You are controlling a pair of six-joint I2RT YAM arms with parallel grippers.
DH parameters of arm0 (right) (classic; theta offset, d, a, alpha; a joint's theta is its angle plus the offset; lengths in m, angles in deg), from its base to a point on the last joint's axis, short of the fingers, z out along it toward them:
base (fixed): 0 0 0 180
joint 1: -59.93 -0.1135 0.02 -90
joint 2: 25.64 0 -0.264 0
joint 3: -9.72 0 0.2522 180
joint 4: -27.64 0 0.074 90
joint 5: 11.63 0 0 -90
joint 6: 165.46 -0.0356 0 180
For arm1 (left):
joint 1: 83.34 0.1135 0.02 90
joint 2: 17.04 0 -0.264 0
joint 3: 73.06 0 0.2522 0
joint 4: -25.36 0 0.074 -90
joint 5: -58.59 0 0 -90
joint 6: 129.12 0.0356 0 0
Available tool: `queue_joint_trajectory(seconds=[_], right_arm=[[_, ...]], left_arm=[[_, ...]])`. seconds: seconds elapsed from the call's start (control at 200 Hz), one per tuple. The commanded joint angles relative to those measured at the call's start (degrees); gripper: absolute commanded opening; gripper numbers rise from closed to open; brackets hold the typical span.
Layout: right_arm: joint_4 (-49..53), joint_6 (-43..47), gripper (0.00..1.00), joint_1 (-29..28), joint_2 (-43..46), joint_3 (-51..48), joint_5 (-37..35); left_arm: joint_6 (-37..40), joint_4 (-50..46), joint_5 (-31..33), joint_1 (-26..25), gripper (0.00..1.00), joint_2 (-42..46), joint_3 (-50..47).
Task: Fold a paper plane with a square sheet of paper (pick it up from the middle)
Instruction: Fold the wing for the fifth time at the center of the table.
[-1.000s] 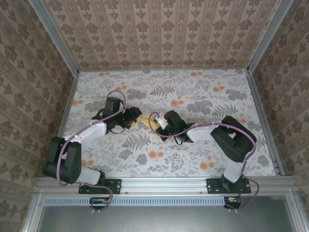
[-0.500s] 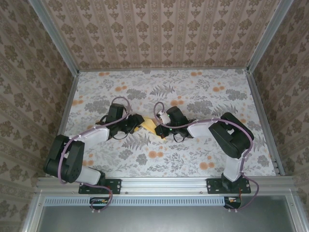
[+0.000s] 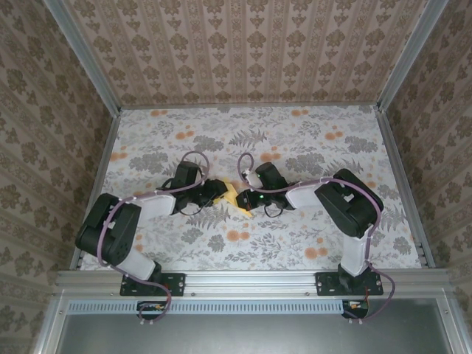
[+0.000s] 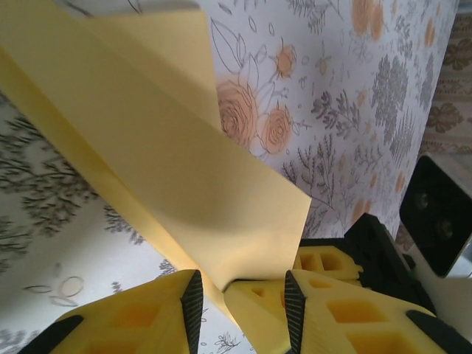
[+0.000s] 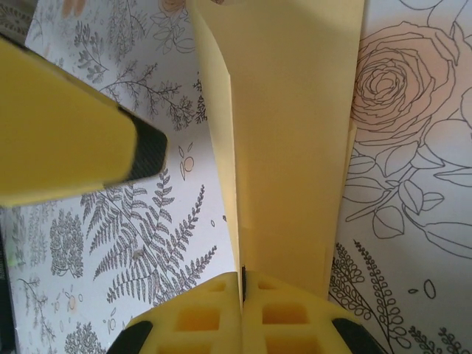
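Nearest, right wrist view: right gripper (image 5: 242, 289), clenched flat on the near end of the folded paper (image 5: 287, 125). Runs straight away from the right gripper as a long yellow strip, layered, one crease down its length, lying low over the floral table (image 5: 413, 221).

Just left of the right gripper: left gripper (image 4: 239, 295), jaws parted, nothing between the pads. Beyond the right gripper, past the strip's far end: bare flower print.

Handling, by judgement:
- Very light, thin, limp beyond the grip; stiff only along the creases.
- Likely to sag and twist if carried by one end.
- Slips easily from smooth pads.
- Crumples under a hard squeeze; tears if pulled between both arms.
- Best taken across the layered middle, close to a crease, pads flat, pressure light.
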Motion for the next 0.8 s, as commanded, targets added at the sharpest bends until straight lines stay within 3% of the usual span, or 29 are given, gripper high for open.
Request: queue_joint_trajectory(seconds=[0.0, 0.795], right_arm=[[-1.46, -2.15, 0.0, 0.35, -1.72, 1.57, 2.78], [4.21, -2.41, 0.0, 0.41, -4.5, 3.31, 4.21]], left_arm=[[-0.58, 3.5, -1.61, -0.66, 0.36, -1.84, -0.02], [0.95, 4.79, -1.62, -1.72, 0.22, -8.69, 3.0]])
